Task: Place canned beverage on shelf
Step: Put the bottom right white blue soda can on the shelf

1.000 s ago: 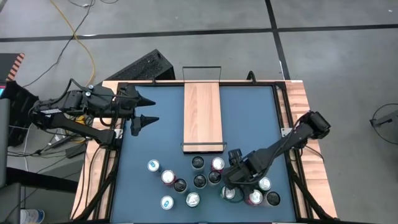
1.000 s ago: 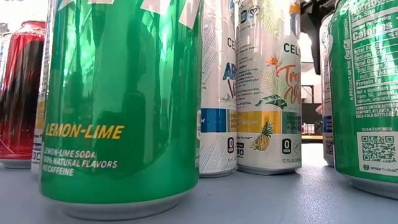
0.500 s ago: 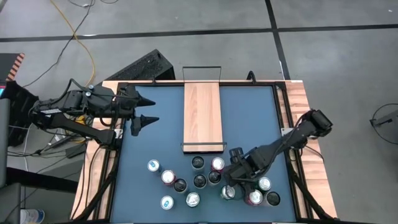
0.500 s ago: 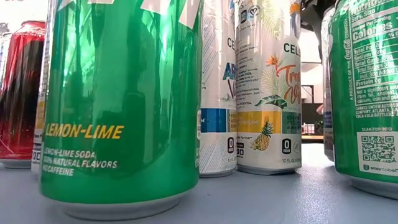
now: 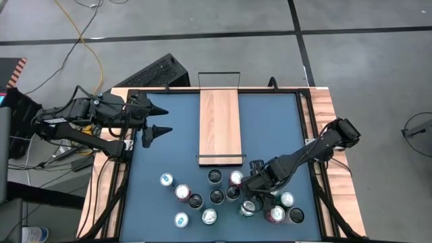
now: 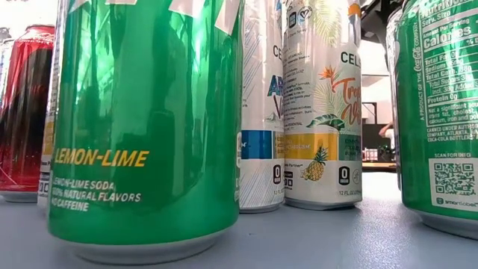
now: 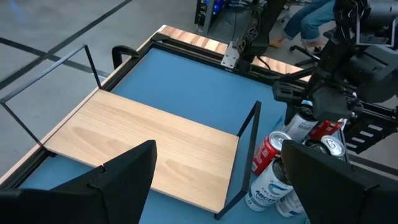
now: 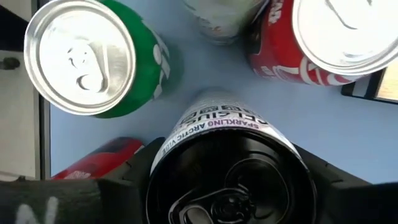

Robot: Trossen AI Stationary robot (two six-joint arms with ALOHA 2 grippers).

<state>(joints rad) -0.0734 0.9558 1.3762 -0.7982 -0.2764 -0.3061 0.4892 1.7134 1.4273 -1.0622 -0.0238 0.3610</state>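
Observation:
The shelf (image 5: 219, 125) is a pale wood plank with black wire rails, lying on the blue table's far middle; it also shows in the left wrist view (image 7: 149, 149). Several cans stand in a cluster (image 5: 216, 197) near the front edge. My right gripper (image 5: 255, 197) points down into the cluster's right part, shut on a white can with a black top (image 8: 231, 177). A green can (image 8: 81, 56) and a red can (image 8: 323, 37) stand close by. My left gripper (image 5: 165, 119) hangs open at the table's left, above the table. My right gripper comes from above, pointing down, with one finger (image 8: 124, 180) on each side of the white can's upper wall (image 8: 217, 124), just below the black top. The can stands upright between them; whether its base is still on the table I cannot tell.
Cans crowd the held one on every side; in the low view a green lemon-lime can (image 6: 142, 127) and a white pineapple can (image 6: 321, 112) fill the front. The table between the shelf and the cluster is bare blue (image 5: 270, 135). Wooden strips (image 5: 324, 115) edge the table.
In the low view, the sliver of a can seen between the pineapple can and the green can at the right has slid mostly out of that gap. My right gripper has stayed over the cluster's right part.

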